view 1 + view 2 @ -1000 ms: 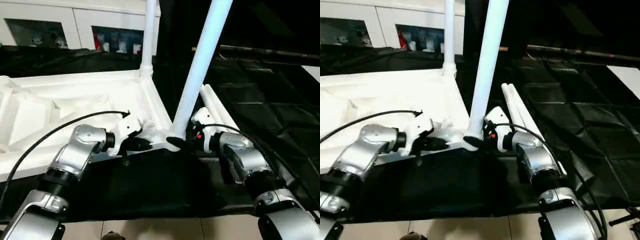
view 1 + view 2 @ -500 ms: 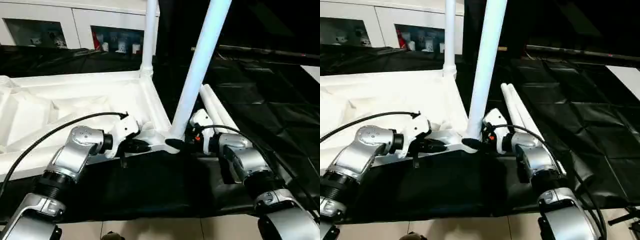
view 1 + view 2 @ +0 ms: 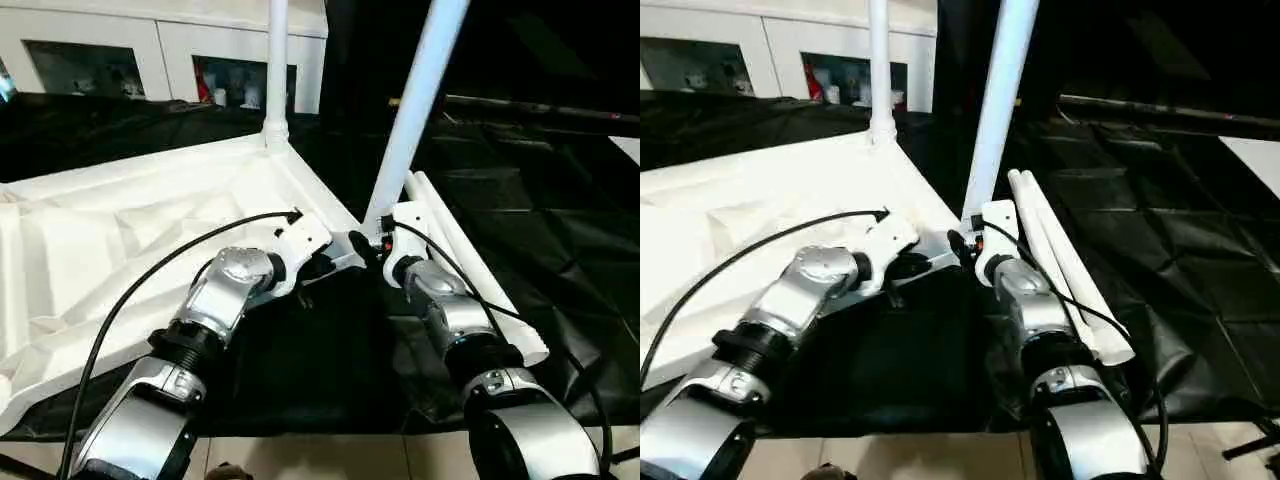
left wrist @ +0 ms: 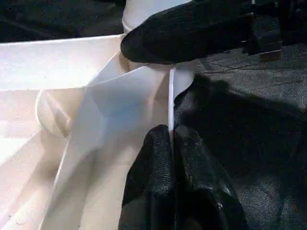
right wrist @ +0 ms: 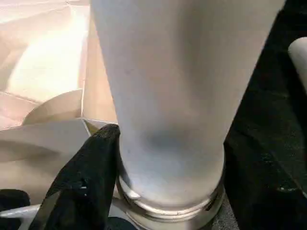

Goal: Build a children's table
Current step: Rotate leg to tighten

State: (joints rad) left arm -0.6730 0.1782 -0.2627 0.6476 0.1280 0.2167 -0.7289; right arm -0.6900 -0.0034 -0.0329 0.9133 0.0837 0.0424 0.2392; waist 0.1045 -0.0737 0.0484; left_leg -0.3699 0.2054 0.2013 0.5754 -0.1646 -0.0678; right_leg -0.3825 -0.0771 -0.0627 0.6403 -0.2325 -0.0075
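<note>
R fingers [image 5: 91, 177] hug leg [image 3: 415, 110] base at corner socket [image 5: 168, 201], leg axis upright between them; L fingers [image 4: 172, 177] clenched on top's [image 3: 120, 230] rim, just beside.

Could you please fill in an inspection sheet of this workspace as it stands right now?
Surface: black-draped work table.
Job's things: white tabletop lying underside up; one leg upright in the far corner socket, a second leg leaning in the near corner socket; two spare legs lying beside it.
Clutter: nothing seen.
Grippers: left pincer shut on the tabletop's thin rim; right pincer around the near leg's base.
Cables: black cable over the left forearm.
Surroundings: white cabinets behind.
</note>
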